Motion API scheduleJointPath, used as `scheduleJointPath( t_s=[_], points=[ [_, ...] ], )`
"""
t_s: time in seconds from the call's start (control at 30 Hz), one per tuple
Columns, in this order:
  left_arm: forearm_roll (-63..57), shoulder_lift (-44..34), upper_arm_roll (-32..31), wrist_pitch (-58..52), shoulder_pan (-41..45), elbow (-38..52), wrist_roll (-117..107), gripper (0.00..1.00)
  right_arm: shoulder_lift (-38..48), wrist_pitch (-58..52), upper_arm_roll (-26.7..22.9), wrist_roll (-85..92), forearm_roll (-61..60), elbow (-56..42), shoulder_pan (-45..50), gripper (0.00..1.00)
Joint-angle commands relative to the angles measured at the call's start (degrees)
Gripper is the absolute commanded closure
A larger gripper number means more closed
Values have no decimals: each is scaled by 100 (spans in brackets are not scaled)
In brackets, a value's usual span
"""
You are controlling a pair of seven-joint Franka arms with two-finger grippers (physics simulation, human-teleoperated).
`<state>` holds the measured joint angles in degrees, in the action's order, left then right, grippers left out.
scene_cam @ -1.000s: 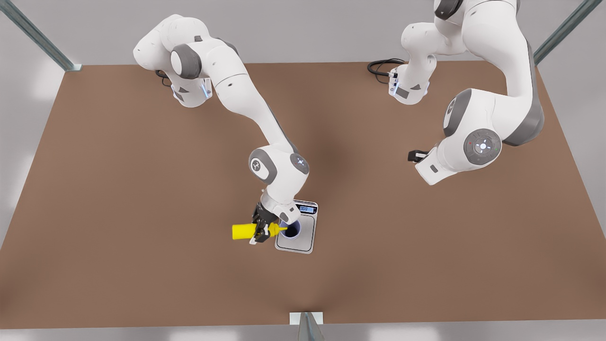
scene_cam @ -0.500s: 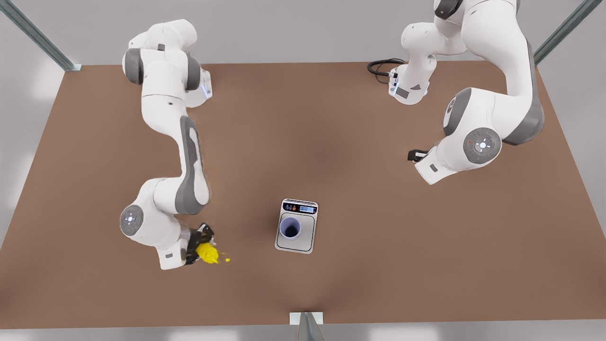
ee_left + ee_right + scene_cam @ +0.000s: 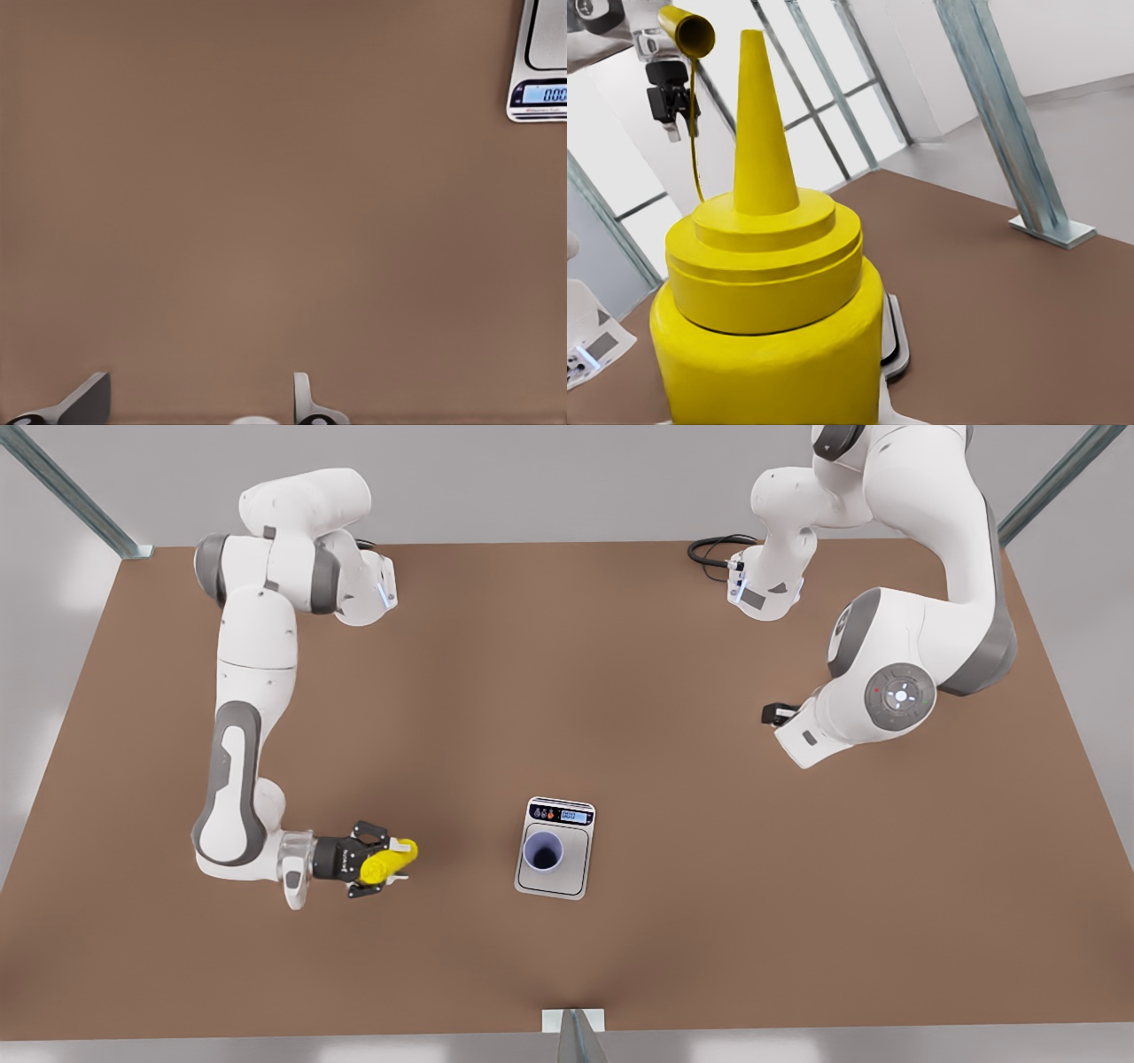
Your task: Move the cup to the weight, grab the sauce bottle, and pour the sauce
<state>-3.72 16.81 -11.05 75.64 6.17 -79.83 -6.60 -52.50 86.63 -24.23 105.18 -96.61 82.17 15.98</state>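
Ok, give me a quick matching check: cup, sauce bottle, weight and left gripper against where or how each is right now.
1 cup
2 sauce bottle
3 weight
4 left gripper

A open, over bare table
B clamped in the right gripper, at the front view's left
C upright on the weight's plate
D flat on the table, display lit

Pairs: 1-C, 2-B, 3-D, 4-A

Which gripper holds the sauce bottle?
The right gripper, at the front view's left, is shut on the sauce bottle; the left gripper waits empty.
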Motion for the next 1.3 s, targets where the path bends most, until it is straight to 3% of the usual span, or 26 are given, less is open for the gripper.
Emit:
scheduleJointPath(
  t_s=[0.0, 0.6, 1.27],
  points=[
    [-6, 6, -2, -41, -11, 3, -8, 0, -32, -261, 111, 4977, -280, 0, -86, 42],
    [3, 68, 7, -50, -37, 3, -8, 0, -392, 302, 94, 5197, -262, -26, -95, 42],
    [267, 261, 24, -287, -99, 3, 9, 0, -384, 328, 138, 3510, 63, 405, 107, 43]
  ],
)
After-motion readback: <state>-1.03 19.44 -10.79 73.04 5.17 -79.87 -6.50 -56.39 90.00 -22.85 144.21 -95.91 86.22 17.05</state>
